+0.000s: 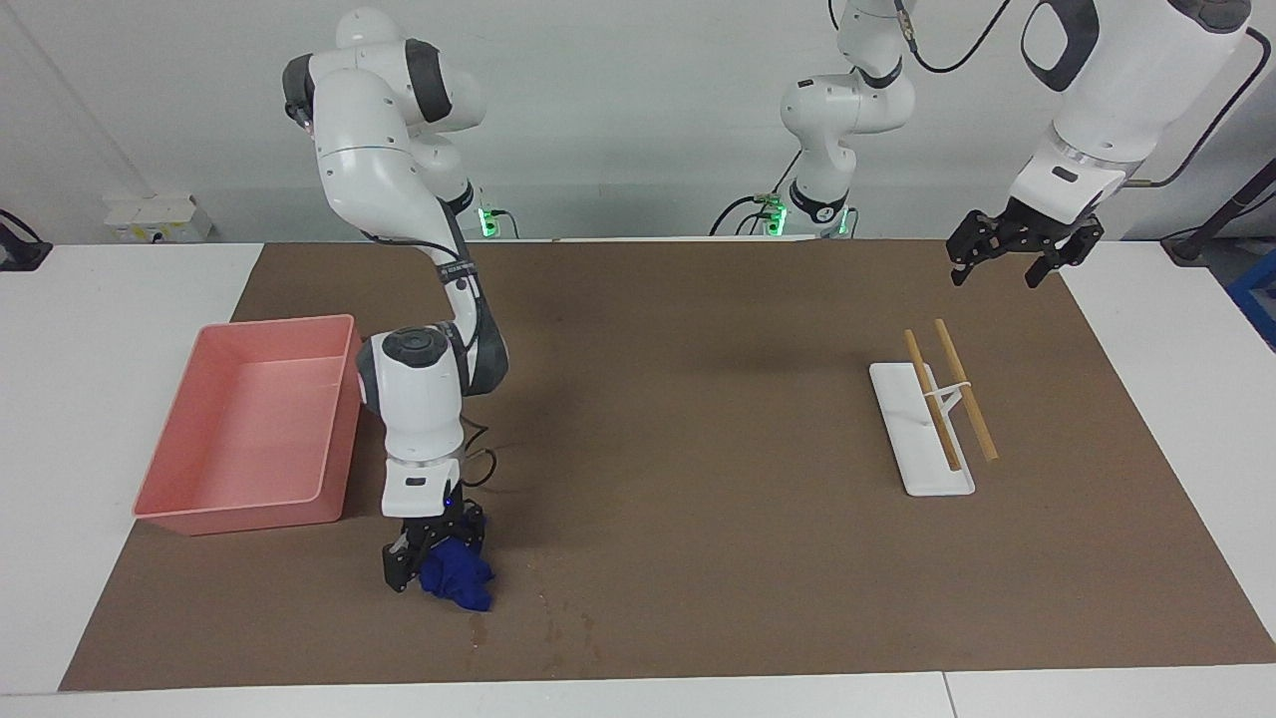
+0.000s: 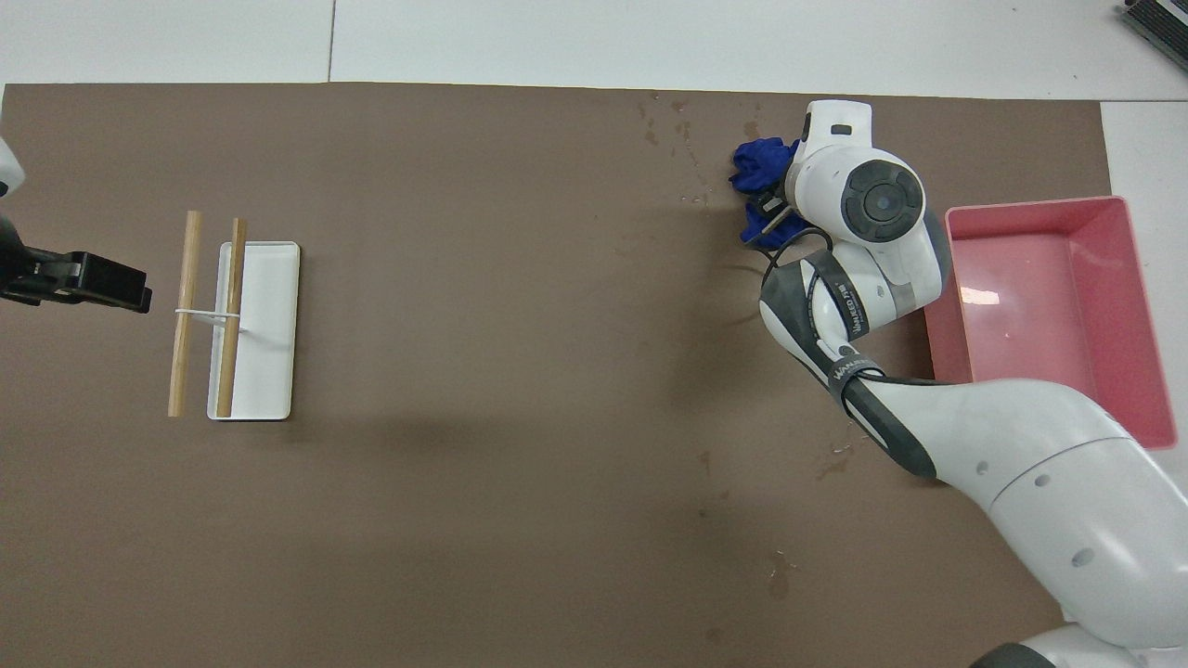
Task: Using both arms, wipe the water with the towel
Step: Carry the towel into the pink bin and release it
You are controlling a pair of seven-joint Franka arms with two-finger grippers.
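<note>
The blue towel (image 1: 457,582) is bunched on the brown mat, farther from the robots than the pink tray's corner; it also shows in the overhead view (image 2: 759,160). My right gripper (image 1: 431,558) points down and is shut on the towel, pressing it onto the mat. In the overhead view the wrist hides most of that gripper. The water (image 1: 546,628) is a patch of dark blotches beside the towel, toward the left arm's end; it also shows in the overhead view (image 2: 670,125). My left gripper (image 1: 1015,255) waits open and empty in the air over the mat's edge (image 2: 85,278).
A pink tray (image 1: 239,511) (image 2: 1049,343) stands at the right arm's end, close to the right arm's wrist. A white tray (image 1: 902,409) (image 2: 269,371) carries two wooden sticks (image 1: 965,394) (image 2: 186,315) at the left arm's end. Small stains (image 2: 778,575) mark the mat nearer the robots.
</note>
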